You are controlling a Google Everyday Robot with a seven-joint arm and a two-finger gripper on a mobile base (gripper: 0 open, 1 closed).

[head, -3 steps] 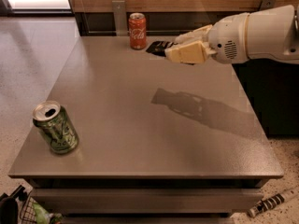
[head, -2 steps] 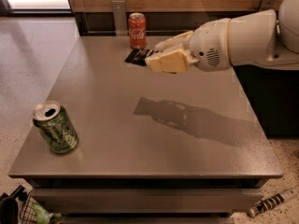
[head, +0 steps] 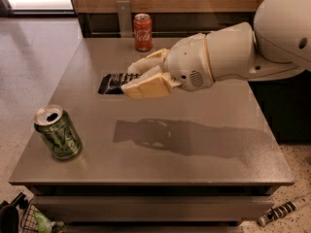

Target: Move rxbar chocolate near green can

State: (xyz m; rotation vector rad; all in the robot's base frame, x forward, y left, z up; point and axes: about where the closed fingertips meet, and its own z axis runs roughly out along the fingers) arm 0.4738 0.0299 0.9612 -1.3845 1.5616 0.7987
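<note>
Left, near the front-left corner of the table (head: pixel 146 166): green can (head: pixel 57 132), upright, silver top with its mouth open, well apart from everything else on the surface. Left of centre, over the middle of the surface and somewhat toward the far edge: rxbar chocolate (head: pixel 112 83), black wrapper, roughly level, pinched at its right end by the gripper (head: pixel 130 80). Claw clenched on the bar, with pale fingers (head: pixel 148 87) closed on either side of the wrapper. Judged to hang clear of the tabletop, going by the shadow (head: pixel 160 135) cast nearer the front edge; contact at the bar's left end not excluded. Behind, at the far edge: red Coca-Cola can (head: pixel 143 31), upright, no part of the task. Right: white arm (head: pixel 228 57), reaching in from beyond the right edge. Step in hand, as judged: the carry, with the grasp made and the placement not yet done. Calls next for travel leftward and toward the front edge, then a descent onto bare surface just beside the green can, and only then a release. Worth stopping short of the can itself: likely light, and so prone to tipping or sliding at a nudge from bar or fingers.
</note>
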